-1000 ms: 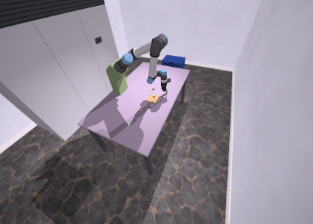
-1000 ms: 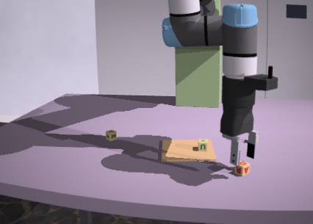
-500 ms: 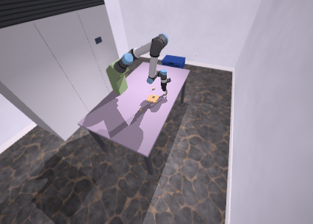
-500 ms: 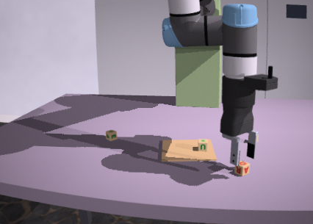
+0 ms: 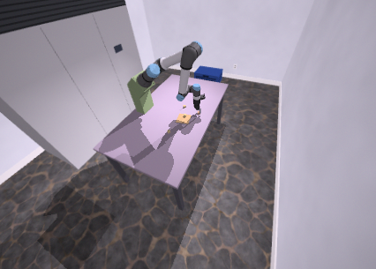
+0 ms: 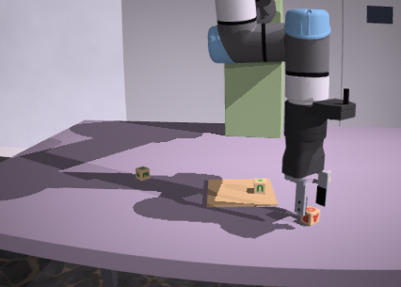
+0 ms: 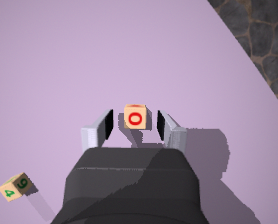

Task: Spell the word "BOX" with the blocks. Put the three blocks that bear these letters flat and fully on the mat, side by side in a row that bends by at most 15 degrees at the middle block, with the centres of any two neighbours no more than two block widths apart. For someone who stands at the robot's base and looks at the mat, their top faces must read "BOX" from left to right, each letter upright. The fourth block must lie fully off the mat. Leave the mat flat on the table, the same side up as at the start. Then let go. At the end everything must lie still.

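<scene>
Open gap either side of red-lettered block [image 6: 310, 216] [image 7: 135, 117]; mat [image 6: 235, 196] [image 5: 181, 119] apparently beside, obstructing little.

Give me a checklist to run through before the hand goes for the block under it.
1. Hand open and holding nothing: ok.
2. Block with red letters lined up with the gap between the fingers, seen from the wrist: ok.
3. That block's top face reads O, a letter the word needs: ok.
4. Mat lying flat on the table: ok.
5. Top letter of the block on the mat is one for BOX: cannot tell, its top is too small to read.
6. Three blocks in a row on the mat: not ok, only one is on it.
</scene>
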Controlling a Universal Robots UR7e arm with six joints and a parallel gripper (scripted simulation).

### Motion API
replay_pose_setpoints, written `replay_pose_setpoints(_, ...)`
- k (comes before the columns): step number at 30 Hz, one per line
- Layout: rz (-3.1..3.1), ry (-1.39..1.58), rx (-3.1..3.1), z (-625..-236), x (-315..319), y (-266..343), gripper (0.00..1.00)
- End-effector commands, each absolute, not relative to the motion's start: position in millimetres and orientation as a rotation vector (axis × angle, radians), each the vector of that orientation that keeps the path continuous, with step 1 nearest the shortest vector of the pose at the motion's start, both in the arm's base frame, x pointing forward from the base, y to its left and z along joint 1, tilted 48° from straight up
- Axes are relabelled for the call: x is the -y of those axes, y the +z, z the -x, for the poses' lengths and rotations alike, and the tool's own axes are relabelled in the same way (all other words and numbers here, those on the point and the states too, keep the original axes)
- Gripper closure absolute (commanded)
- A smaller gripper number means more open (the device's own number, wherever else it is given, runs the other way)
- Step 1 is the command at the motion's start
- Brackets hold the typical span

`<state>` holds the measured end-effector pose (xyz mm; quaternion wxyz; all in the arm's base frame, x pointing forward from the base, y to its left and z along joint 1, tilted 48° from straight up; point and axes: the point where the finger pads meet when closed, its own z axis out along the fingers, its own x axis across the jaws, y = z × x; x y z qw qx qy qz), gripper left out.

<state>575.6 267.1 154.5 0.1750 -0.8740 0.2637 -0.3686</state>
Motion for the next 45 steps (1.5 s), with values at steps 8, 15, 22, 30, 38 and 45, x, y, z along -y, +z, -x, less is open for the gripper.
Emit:
replay_pose_setpoints(8, 2.476, -1.045, -0.747, -588.4, -269.1, 143.4, 0.00)
replay_pose_setpoints(15, 2.476, -1.045, -0.747, -594.3, -270.0, 138.1, 0.00)
replay_pose_setpoints(22, 2.476, -1.045, -0.747, -594.7, -270.1, 137.6, 0.00)
replay_pose_setpoints(30, 2.476, -1.045, -0.747, -594.7, -270.1, 137.6, 0.00)
replay_pose_setpoints(38, 2.476, -1.045, -0.747, -594.7, -270.1, 137.6, 0.00)
replay_pose_setpoints(45, 2.476, -1.045, -0.747, -594.7, -270.1, 137.6, 0.00)
